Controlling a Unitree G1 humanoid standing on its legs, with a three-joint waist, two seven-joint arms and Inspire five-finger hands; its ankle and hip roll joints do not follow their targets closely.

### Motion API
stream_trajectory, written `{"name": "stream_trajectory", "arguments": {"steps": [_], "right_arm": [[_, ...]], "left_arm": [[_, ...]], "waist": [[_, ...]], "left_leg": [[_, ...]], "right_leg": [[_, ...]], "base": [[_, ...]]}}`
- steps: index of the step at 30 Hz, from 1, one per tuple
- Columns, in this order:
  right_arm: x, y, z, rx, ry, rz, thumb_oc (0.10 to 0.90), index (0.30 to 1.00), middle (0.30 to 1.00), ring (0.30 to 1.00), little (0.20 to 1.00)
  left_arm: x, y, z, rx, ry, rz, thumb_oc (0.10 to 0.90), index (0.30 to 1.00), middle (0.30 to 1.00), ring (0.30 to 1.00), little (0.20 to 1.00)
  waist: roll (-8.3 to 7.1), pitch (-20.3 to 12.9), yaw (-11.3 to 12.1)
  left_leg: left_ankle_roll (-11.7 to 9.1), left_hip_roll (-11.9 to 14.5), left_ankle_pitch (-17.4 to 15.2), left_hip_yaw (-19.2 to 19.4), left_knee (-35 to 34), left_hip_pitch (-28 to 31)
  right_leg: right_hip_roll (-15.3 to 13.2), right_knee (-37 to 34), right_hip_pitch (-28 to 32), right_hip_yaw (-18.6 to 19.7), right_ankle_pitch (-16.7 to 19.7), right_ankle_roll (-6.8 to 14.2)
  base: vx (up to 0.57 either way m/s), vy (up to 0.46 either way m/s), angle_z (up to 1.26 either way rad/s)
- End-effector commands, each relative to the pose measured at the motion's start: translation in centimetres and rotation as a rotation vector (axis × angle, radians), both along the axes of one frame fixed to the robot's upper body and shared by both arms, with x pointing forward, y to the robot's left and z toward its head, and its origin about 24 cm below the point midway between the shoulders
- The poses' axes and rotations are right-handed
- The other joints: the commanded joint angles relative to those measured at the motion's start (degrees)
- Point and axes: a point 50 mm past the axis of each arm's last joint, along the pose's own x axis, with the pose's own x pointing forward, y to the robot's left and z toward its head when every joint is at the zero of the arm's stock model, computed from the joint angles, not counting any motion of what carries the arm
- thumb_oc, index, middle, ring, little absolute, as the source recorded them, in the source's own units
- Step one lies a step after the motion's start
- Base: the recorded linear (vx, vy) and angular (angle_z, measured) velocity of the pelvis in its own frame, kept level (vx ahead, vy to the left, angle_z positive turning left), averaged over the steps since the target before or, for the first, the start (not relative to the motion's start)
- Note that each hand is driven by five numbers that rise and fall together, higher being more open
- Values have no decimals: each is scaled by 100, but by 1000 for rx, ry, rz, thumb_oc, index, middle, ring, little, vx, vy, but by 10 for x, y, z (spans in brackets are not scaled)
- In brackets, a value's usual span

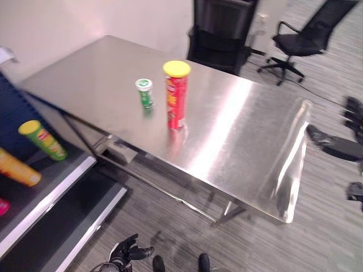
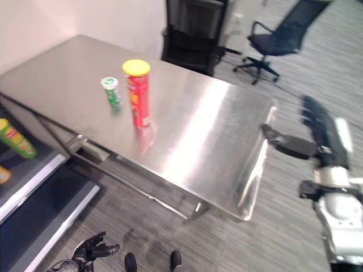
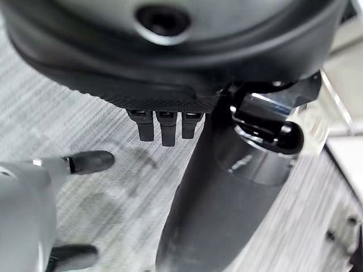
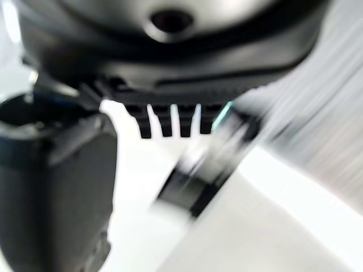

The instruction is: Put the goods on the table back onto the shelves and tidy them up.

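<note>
A tall red chips can (image 1: 176,95) with a yellow lid stands upright near the middle of the steel table (image 1: 244,141). Just to its left stands a small green bottle (image 1: 145,94) with a white cap. My right hand (image 2: 317,127) hovers off the table's right end, fingers straight, thumb out, holding nothing. My left hand (image 1: 131,250) hangs low near the floor in front of the table, fingers relaxed and empty. On the shelf (image 1: 54,187) at the left stand a green can (image 1: 43,140) with a yellow lid and an orange can (image 1: 17,168).
A black chair (image 1: 218,34) stands behind the table and a swivel office chair (image 1: 300,39) further back right. The shelf unit's lower boards jut out at the left, close to the table's left legs. Grey carpet lies in front.
</note>
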Motion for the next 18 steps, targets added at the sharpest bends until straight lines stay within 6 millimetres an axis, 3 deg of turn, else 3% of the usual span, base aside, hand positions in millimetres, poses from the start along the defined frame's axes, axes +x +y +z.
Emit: {"name": "stream_trajectory", "arguments": {"steps": [1,8,11,18], "right_arm": [[4,-23,44,84,-196,-37,800,900,900,900,900],[32,-6,61,108,-219,23,800,900,900,900,900],[51,13,69,127,-207,109,800,900,900,900,900],[66,33,95,49,-196,211,800,900,900,900,900]], "left_arm": [[2,22,6,76,-13,-60,800,900,900,900,900],[-10,19,1,65,25,-44,800,900,900,900,900],[-16,18,-1,61,38,-38,800,900,900,900,900],[-15,16,0,53,25,-43,800,900,900,900,900]], "waist": [[-259,-273,125],[-239,-331,356],[-247,-338,509],[-284,-357,628]], "left_leg": [[-398,299,-484,4,53,64],[-450,294,-435,-117,53,41],[-482,296,-385,-215,53,1],[-531,297,-321,-346,53,-112]], "right_leg": [[-856,32,-34,-242,76,769],[-867,32,102,-438,50,738],[-866,32,132,-541,48,720],[-862,32,168,-691,34,707]], "base": [[42,-54,19],[19,-35,18],[22,-52,13],[7,-28,12]]}}
